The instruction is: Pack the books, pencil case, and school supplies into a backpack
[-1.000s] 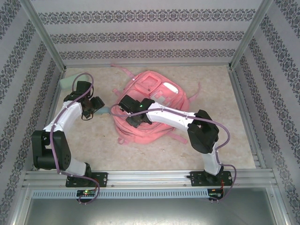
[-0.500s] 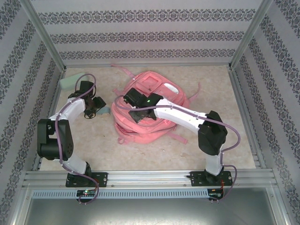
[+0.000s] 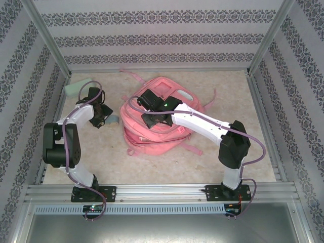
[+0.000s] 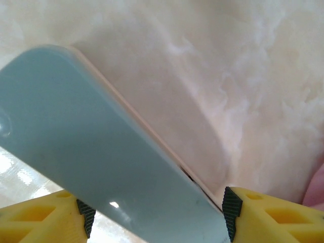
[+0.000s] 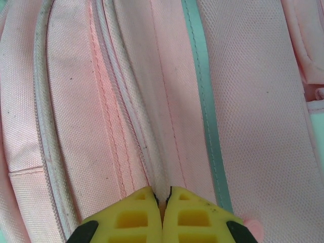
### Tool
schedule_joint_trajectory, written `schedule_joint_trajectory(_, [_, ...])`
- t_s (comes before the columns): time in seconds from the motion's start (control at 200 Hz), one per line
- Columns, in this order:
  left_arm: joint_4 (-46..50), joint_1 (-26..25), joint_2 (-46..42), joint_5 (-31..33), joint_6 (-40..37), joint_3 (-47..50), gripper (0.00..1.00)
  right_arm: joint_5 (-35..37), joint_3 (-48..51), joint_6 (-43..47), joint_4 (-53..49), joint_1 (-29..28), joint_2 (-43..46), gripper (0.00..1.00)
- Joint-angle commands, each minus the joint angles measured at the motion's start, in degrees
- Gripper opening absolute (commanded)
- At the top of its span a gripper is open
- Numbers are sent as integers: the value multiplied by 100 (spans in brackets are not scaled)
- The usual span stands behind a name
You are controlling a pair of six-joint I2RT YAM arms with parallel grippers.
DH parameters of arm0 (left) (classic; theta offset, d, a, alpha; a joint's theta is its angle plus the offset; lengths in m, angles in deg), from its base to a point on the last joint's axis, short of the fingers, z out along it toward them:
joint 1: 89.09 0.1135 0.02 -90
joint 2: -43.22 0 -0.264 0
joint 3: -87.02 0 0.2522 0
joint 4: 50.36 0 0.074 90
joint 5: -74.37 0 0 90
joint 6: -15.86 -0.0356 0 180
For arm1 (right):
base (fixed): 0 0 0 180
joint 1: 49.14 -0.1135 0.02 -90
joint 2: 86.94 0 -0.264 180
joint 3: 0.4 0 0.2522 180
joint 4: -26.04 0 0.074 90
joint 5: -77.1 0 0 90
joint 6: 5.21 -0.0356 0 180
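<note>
While the right claw point(image 5: 164, 198) is pinching shut on a seam point(image 5: 147, 147) of the backpack point(image 3: 152, 139), the left claw point(image 4: 158, 217) is open over the pencil case point(image 4: 91, 147) just left of it. Likely faults: the thin seam slipping free; the case pivoting downward if held by its end.

1. Top view: bright, even light coming from overhead; arms point(image 3: 202, 121) throwing only faint, soft shadows on the surface point(image 3: 167, 162).
2. Left wrist: pale blue flat item point(image 4: 91, 152) catching small glare spots; surface bkgd blowing out, looking soft.
3. Right wrist: backpack point(image 5: 243, 101) weave showing sharp under flat light, seams shading lightly.
</note>
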Motion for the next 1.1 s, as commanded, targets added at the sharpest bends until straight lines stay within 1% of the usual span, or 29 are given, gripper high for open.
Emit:
schedule_joint_trajectory(0.0, [47, 60, 177, 186, 437, -175, 67, 32, -220, -194, 39, 80, 185, 0])
schedule_joint_trajectory(0.07, [60, 59, 197, 236, 553, -165, 62, 52, -197, -207, 39, 79, 211, 0])
schedule_joint_trajectory(0.22, [144, 59, 151, 339, 575, -204, 43, 76, -184, -243, 54, 80, 282, 0])
schedule_joint_trajectory(0.31, [184, 59, 60, 362, 514, -190, 34, 43, -213, -271, 64, 88, 316, 0])
schedule_joint_trajectory(0.365, [255, 59, -31, 380, 480, -182, 30, 41, -267, -287, 64, 106, 342, 0])
schedule_joint_trajectory(0.545, [395, 52, -457, 207, 278, -129, 27, -171, -410, -457, 109, 325, 535, 0])
schedule_joint_trajectory(0.799, [376, -84, -1204, -689, 115, 38, 25, -733, -436, -854, 258, 900, 869, 0])
schedule_joint_trajectory(0.974, [298, -558, -1440, -1225, -226, -73, 25, -1096, -345, -1163, 406, 1288, 1037, 0])
schedule_joint_trajectory(1.094, [192, -1023, -1472, -1428, -224, -74, 25, -1239, -253, -1272, 486, 1428, 1092, 0])
